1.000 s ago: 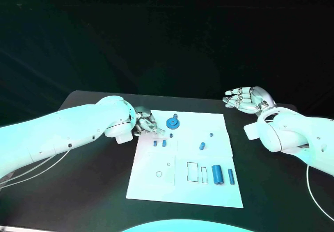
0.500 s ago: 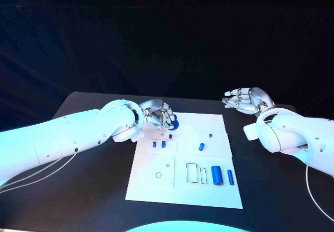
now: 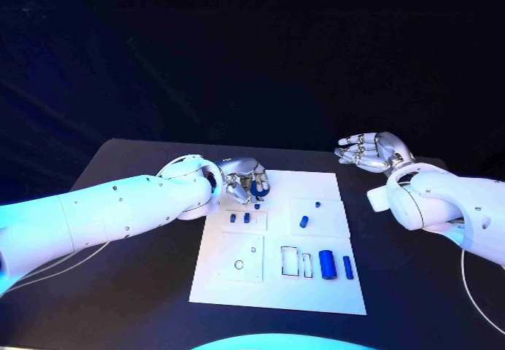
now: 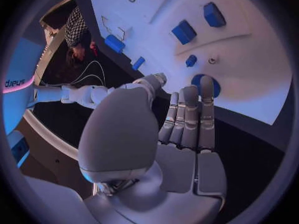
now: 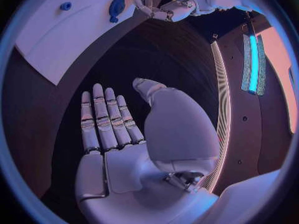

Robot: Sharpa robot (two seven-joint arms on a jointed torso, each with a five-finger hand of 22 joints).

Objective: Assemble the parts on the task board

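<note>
1. White board (image 3: 276, 281) lies flat in the middle of the black bench (image 3: 126, 292), with blue parts spread over it.
2. The left hand (image 3: 245, 182) hangs over the board's far left corner, fingers straight and close together, pointing down at the round blue disc (image 4: 204, 84). It holds nothing. In the left wrist view the fingertips (image 4: 206, 82) lie over the disc; whether they touch it cannot be told.
3. Just beside the disc sits a small blue peg (image 4: 191, 60) next to a small hole in the board.
4. Two short blue blocks (image 3: 240, 216) stand side by side in a marked box nearer the robot than the left hand.
5. A tilted blue piece (image 3: 303, 221) lies near the board's middle, with a tiny blue stud (image 3: 318, 203) just beyond it.
6. Along the near side, a thick blue cylinder (image 3: 328, 263) and a thinner blue bar (image 3: 348, 267) lie parallel, just beside two outlined slots (image 3: 290, 260).
7. The right hand (image 3: 366, 152) is raised past the board's far right corner, well apart from it, palm open, fingers close together and slightly curled, with nothing in it.
</note>
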